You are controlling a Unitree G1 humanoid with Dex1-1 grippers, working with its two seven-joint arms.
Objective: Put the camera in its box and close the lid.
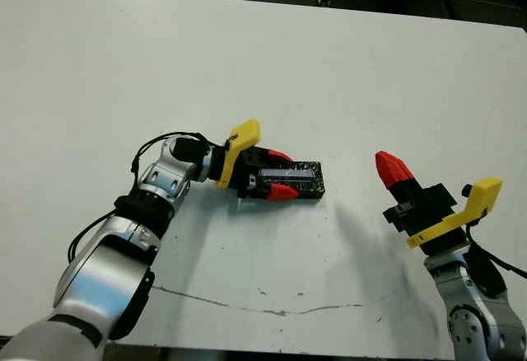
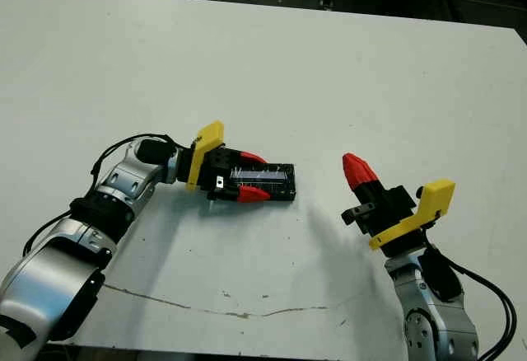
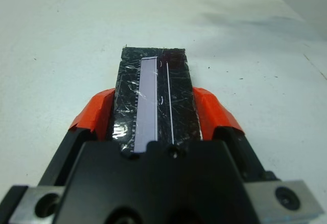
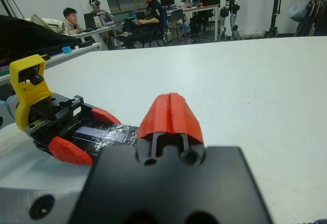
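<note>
The closed box, a flat black slab with silvery patches and a pale strip on top, lies flat on the white table near the middle. My left gripper is shut on it, one red finger pressed against each long side. The right gripper hovers to the right of the box, apart from it, shut with nothing in it. From the right wrist view the box shows between the left fingers. The camera is hidden.
A thin dark scratch runs along the table close to its front edge. Beyond the far edge, people sit at desks with monitors.
</note>
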